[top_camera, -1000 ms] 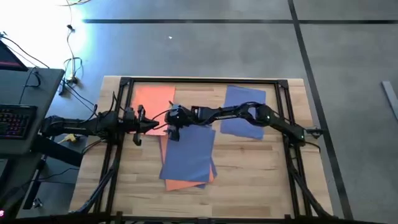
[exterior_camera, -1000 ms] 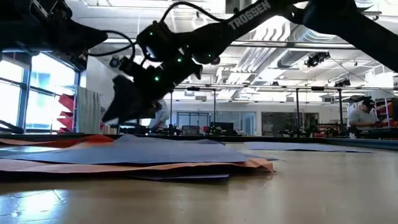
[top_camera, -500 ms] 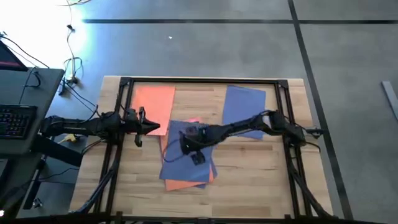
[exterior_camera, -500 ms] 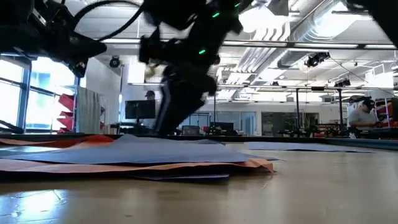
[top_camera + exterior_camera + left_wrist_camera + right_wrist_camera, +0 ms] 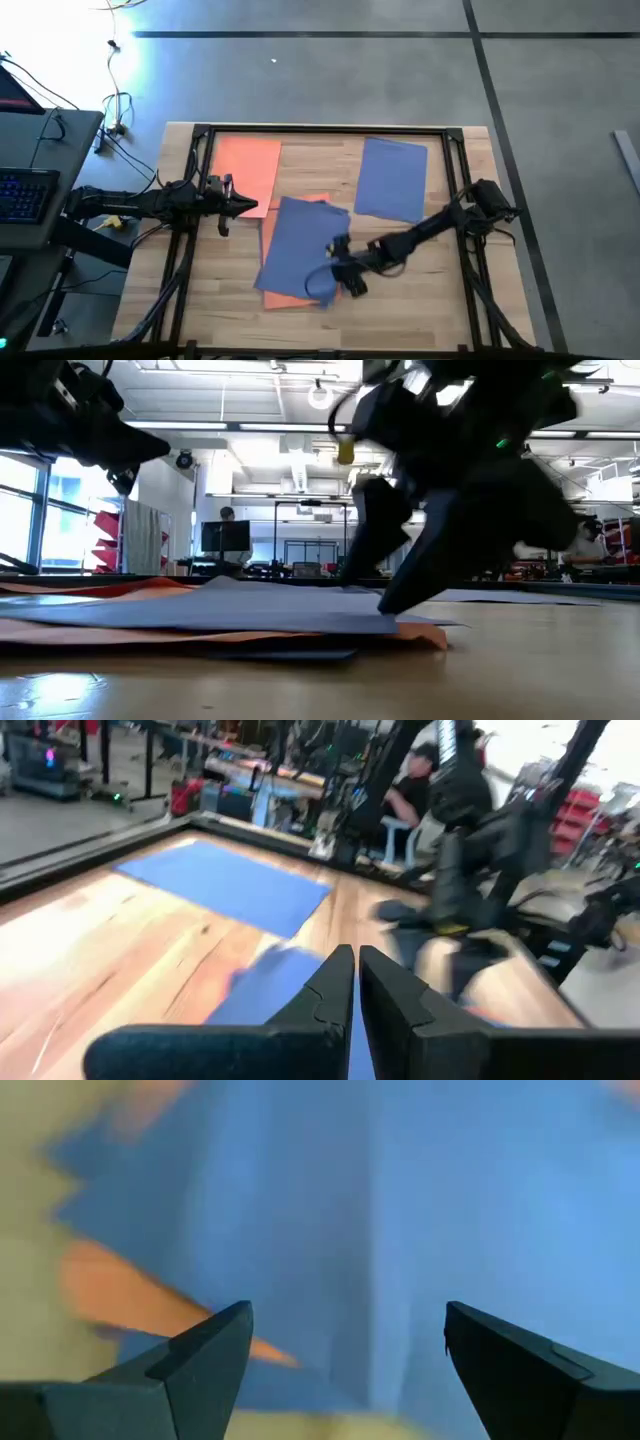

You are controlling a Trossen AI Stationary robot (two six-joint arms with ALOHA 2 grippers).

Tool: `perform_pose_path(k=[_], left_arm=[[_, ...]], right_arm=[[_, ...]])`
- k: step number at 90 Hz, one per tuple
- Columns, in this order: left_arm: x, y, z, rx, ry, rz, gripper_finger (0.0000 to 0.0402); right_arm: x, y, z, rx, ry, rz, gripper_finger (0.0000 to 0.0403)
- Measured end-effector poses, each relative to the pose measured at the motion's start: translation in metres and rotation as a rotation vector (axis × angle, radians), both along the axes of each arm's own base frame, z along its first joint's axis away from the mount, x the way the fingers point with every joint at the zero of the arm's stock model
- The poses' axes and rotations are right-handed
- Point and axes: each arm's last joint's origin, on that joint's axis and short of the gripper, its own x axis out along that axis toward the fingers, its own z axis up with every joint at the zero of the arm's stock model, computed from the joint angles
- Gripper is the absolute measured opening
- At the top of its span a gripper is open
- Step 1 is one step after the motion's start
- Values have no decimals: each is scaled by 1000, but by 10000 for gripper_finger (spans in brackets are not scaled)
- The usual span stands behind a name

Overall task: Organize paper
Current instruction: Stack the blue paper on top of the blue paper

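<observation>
High view: the right end effector (image 5: 335, 281) hovers with fingers spread wide, gripping nothing, over the near corner of a mixed blue-and-orange paper pile (image 5: 298, 245) at the counter (image 5: 400, 290) centre. Left of the pile, the left end effector (image 5: 250, 207) waits, fingers pressed together and empty.

Bare wooden table (image 5: 420, 290) near the front edge is free; right gripper (image 5: 335, 275) w/ fingers wide blocks the mixed paper pile's (image 5: 295, 245) corner.
</observation>
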Motion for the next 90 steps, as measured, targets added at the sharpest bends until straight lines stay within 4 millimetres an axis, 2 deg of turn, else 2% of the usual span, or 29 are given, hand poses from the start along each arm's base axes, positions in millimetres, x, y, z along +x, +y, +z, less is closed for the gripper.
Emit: perform_pose_path(k=[13, 32, 46, 62, 90], left_arm=[[0, 1, -1, -10, 9, 30, 0], [0, 1, -1, -9, 7, 42, 0], [0, 1, -2, -14, 14, 47, 0], [2, 1, -4, -19, 39, 48, 0], [5, 1, -8, -39, 79, 46, 0]], right_arm=[[-3, 21, 7, -126, -67, 88, 311], [-6, 41, 15, -127, -121, 143, 311], [-5, 43, 10, -192, -136, 180, 311], [-3, 44, -9, -331, -111, 302, 311], [2, 34, -9, -582, -154, 218, 311]])
